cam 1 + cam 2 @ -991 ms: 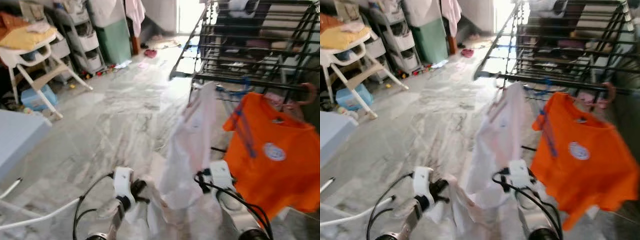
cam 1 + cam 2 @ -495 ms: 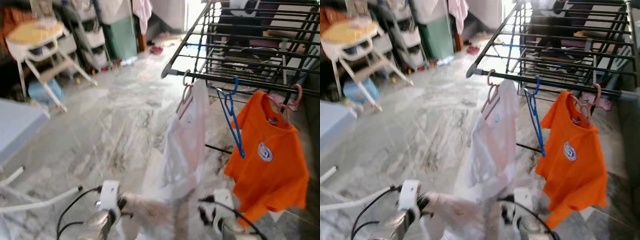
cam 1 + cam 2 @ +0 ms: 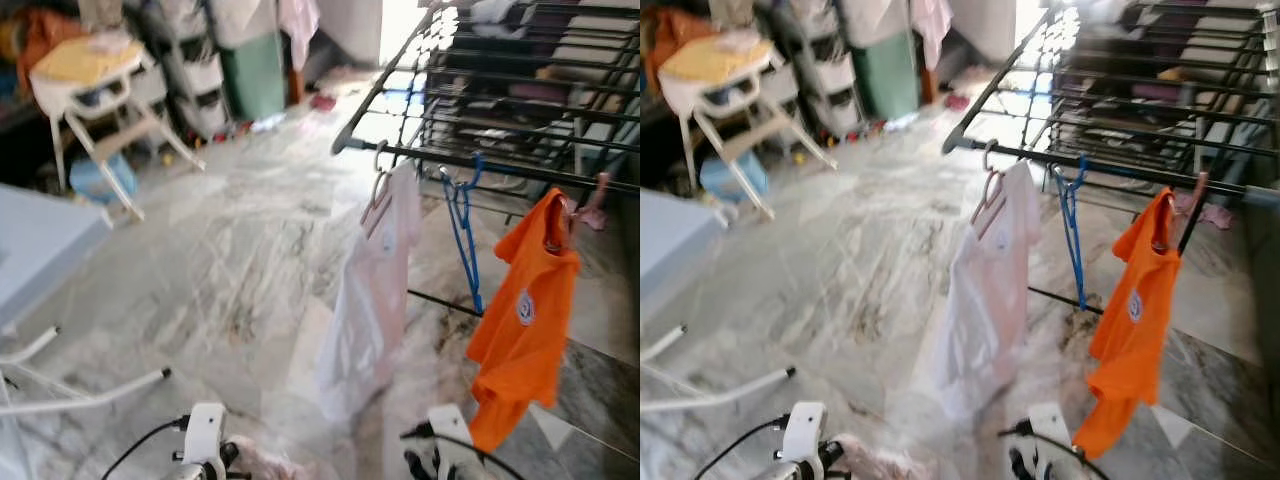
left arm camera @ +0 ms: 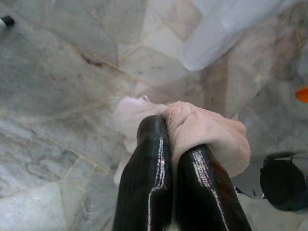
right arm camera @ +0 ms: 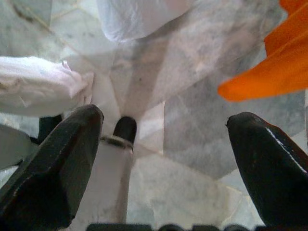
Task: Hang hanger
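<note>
Eye views: pink hanger (image 3: 376, 190) carrying a white garment (image 3: 368, 300) hung on the drying rack (image 3: 470, 120), far right. Left wrist view: left gripper (image 4: 174, 144) clamped on pink cloth (image 4: 202, 132). Right wrist view: right gripper (image 5: 161, 139) gaped wide, empty. Hanging appeared complete; next, retreat.

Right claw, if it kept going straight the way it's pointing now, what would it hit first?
Probably the marble floor. The right claw is open and nothing lies between its fingers; the orange shirt hangs off to one side, though depth is unclear.
</note>
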Robot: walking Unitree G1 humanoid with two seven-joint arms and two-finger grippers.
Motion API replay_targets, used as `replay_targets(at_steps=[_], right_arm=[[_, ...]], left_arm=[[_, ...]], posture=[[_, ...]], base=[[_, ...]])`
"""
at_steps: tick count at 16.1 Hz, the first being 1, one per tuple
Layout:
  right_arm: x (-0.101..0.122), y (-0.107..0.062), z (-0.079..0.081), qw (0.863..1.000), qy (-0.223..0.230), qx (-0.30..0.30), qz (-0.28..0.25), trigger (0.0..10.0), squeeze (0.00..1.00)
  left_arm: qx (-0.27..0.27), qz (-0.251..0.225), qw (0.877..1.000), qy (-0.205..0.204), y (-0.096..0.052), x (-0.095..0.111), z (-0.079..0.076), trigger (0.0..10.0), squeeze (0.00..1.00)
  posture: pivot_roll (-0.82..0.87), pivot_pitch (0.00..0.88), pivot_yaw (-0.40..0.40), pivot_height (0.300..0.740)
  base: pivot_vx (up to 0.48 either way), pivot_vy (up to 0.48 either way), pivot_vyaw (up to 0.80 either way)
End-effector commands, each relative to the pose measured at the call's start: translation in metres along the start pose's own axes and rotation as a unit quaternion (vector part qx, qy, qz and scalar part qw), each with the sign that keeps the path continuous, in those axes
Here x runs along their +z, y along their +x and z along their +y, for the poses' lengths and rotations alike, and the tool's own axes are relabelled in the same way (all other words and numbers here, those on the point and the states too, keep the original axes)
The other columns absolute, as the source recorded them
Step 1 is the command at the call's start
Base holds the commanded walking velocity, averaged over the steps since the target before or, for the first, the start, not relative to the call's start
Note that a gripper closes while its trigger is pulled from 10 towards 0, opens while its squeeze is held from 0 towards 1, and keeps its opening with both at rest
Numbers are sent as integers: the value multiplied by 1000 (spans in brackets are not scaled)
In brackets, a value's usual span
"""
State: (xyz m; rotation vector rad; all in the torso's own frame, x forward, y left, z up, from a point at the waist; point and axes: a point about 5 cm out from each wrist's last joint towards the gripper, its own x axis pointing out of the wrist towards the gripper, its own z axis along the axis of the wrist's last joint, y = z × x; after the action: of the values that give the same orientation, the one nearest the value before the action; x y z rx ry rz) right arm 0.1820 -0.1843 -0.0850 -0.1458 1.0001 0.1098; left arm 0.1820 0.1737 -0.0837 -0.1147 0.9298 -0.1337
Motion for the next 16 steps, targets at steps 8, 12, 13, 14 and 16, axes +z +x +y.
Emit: replay_targets(at_steps=[8,12,13,14,16], right_arm=[[-13,-2,2,999,-39,0,17,10000,0],[-17,-3,-1,998,-51,-8,25,10000,0],[-17,-3,-1,998,-52,-8,26,10000,0],[-18,-3,-1,998,-55,-9,27,10000,0],[-19,-3,0,998,-58,-9,29,10000,0]], left_arm=[[17,38,999,33,-12,-25,20,10000,0],[9,40,998,57,-10,-24,16,10000,0],[7,38,997,62,-9,-22,12,10000,0],[5,34,997,67,-6,-19,7,10000,0],[1,31,997,74,-3,-16,-3,10000,0]], posture=[[-208,0,65,740],[-205,0,65,740],[-205,0,65,740],[-205,0,67,740],[-207,0,70,740]], base=[[0,396,-400],[0,0,0],[0,0,0],[0,0,0],[0,0,0]])
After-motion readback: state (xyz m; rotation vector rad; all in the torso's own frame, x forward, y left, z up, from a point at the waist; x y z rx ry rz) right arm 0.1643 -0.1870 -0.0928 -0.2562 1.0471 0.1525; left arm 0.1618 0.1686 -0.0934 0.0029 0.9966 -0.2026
